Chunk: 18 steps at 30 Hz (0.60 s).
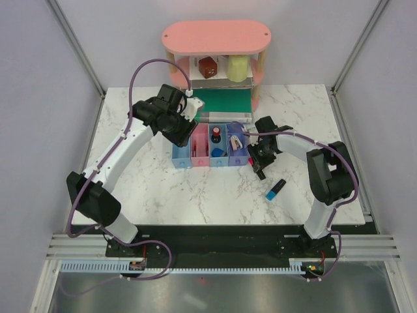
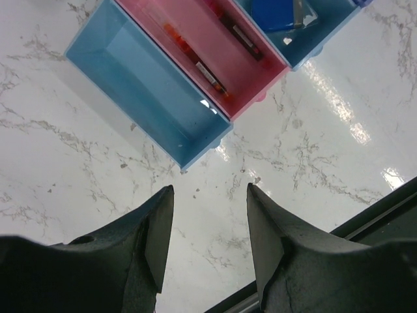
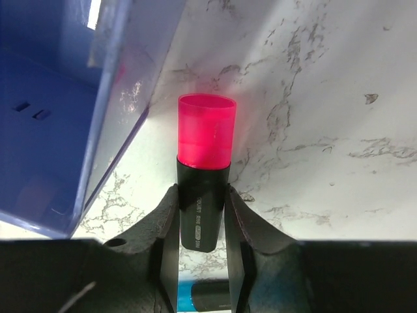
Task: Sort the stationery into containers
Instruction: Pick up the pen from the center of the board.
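Observation:
The containers (image 1: 210, 147) are a row of four joined bins mid-table. My right gripper (image 3: 202, 189) is shut on the black body of the pink-ended highlighter (image 3: 205, 137), just right of the purple-blue bin (image 3: 58, 130), over the marble. The blue-ended highlighter (image 1: 275, 189) lies on the table near the right arm, and also shows below my fingers (image 3: 202, 297). My left gripper (image 2: 210, 189) hangs open and empty near the light blue bin (image 2: 140, 85). A thin red pen (image 2: 195, 59) lies in the pink bin (image 2: 260, 72). The blue bin (image 1: 218, 145) holds a red-black round piece (image 1: 215, 135) and a blue piece (image 1: 217, 153).
A pink two-tier shelf (image 1: 216, 36) stands at the back with a brown object (image 1: 208, 67) and a yellow one (image 1: 238, 67). A flat green book (image 1: 225, 101) lies in front of it, just behind the bins. A beige-white piece (image 1: 236, 140) sits in the purple-blue bin.

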Each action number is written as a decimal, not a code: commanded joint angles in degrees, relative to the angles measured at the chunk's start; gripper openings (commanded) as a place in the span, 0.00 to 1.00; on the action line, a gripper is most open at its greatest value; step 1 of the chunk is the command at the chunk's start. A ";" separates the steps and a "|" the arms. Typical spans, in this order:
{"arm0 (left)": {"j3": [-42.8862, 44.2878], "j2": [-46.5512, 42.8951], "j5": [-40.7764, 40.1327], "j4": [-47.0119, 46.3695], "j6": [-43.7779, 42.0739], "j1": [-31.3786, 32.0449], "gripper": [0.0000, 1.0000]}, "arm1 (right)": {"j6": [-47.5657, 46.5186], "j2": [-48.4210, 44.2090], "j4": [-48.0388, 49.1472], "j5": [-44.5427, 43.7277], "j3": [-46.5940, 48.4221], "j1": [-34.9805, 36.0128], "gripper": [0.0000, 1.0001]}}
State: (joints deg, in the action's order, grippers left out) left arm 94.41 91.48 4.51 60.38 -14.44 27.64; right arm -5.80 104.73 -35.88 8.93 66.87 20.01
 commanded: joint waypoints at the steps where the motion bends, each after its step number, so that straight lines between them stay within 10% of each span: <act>1: -4.39 -1.48 -2.31 -3.42 -2.61 -3.19 0.56 | -1.84 0.83 2.92 -3.39 -2.27 -1.02 0.00; 18: -11.35 6.51 -6.18 -15.81 -2.35 -15.95 0.54 | -6.67 -12.61 -7.18 1.08 6.50 -4.10 0.00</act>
State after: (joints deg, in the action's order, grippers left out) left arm 83.44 95.20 -0.95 49.50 -15.14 11.60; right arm -10.33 96.95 -40.51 7.35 67.11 15.88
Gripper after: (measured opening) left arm 0.541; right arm 0.339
